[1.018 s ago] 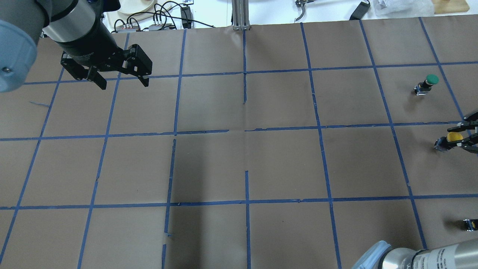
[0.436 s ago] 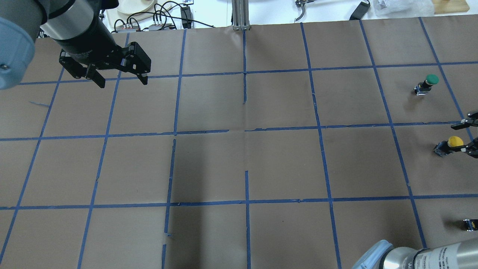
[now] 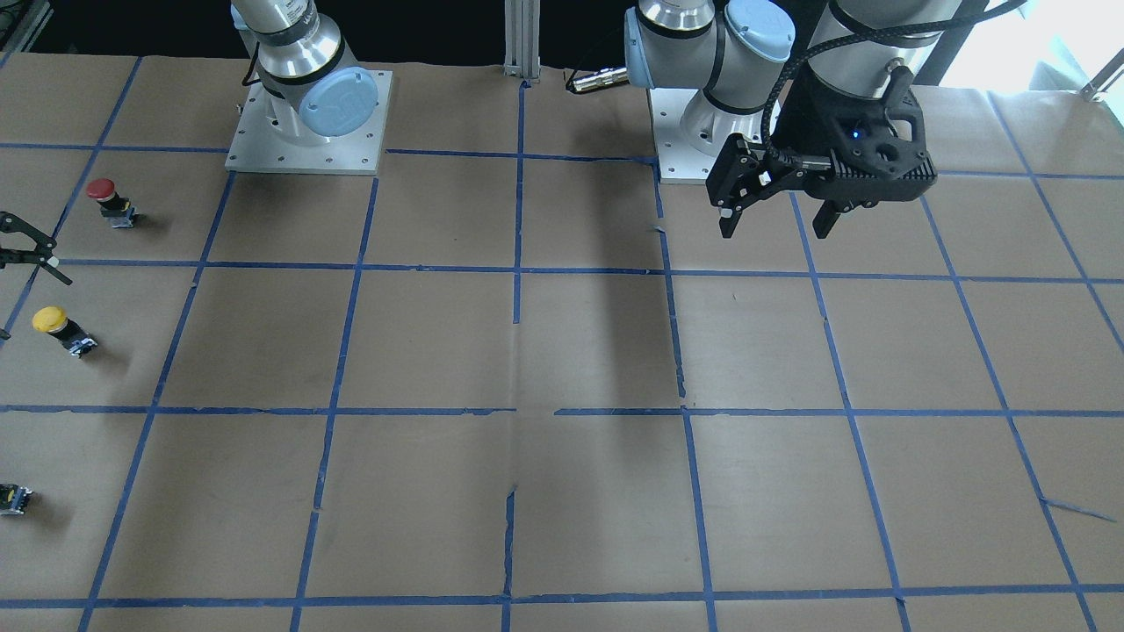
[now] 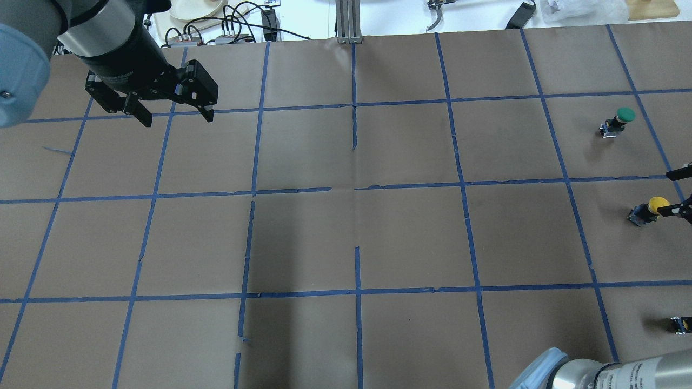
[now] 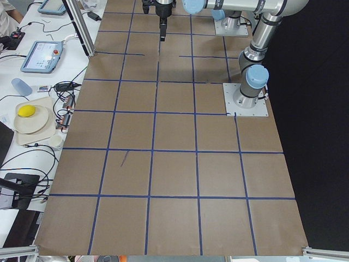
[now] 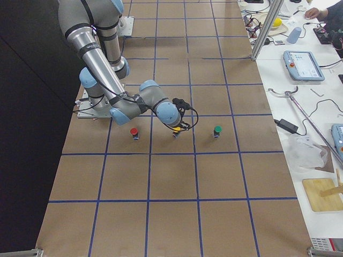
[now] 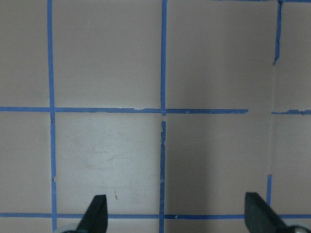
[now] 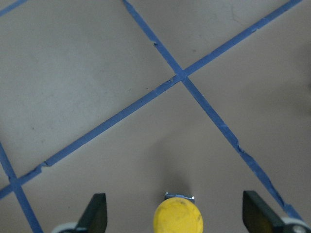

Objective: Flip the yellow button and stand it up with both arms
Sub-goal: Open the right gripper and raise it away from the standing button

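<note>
**Right pincer straddles the yellow button; left pincer waits far off**

Your yellow button (image 8: 178, 217) sits at the bench's (image 4: 411, 237) right edge, apparently upright with its cap on top. A red button (image 3: 101, 189) and a green button (image 4: 624, 114) flank it, each well apart. The right pincer (image 4: 680, 192) is released, with a gap on either side of the cap. The left pincer (image 4: 177, 120), spread and empty, hovers over bare paper far left.

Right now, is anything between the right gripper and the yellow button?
Nothing visible. The right gripper is open, and the yellow button stands between its fingers with bare paper on both sides. The red button and the green button stand in neighbouring squares, clear of the fingers.
</note>
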You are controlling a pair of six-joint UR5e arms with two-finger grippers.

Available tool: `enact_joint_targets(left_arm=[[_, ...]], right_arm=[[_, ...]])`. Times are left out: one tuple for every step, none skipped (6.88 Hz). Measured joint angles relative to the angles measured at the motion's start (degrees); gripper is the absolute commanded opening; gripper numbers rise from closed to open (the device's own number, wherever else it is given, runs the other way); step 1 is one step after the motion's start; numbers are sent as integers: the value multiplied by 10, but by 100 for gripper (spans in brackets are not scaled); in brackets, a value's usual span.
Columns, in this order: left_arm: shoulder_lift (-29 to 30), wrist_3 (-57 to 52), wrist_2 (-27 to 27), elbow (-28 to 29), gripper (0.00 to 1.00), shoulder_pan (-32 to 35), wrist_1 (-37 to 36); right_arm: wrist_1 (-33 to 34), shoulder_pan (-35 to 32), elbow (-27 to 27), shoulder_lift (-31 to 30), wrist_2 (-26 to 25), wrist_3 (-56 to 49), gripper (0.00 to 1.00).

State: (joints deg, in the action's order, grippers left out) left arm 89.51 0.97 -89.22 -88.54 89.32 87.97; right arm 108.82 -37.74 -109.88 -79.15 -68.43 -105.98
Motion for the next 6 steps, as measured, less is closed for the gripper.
enact_joint_targets(left_arm=[[0, 0, 0, 1, 100, 0, 0], [0, 0, 0, 1, 100, 0, 0], [0, 0, 0, 1, 100, -1, 1], [0, 0, 0, 1, 100, -2, 2], [0, 0, 1, 1, 100, -4, 3], [0, 0, 1, 1, 100, -6, 4]], right_arm=[[-41, -6, 24, -9, -16, 90, 100], [-84, -16, 53, -17, -40, 191, 100], [-130, -29, 82, -31, -60, 305, 100], [-173, -48, 107, -50, -74, 430, 100], [-205, -76, 124, -67, -91, 561, 100], [-225, -118, 134, -83, -106, 710, 100]])
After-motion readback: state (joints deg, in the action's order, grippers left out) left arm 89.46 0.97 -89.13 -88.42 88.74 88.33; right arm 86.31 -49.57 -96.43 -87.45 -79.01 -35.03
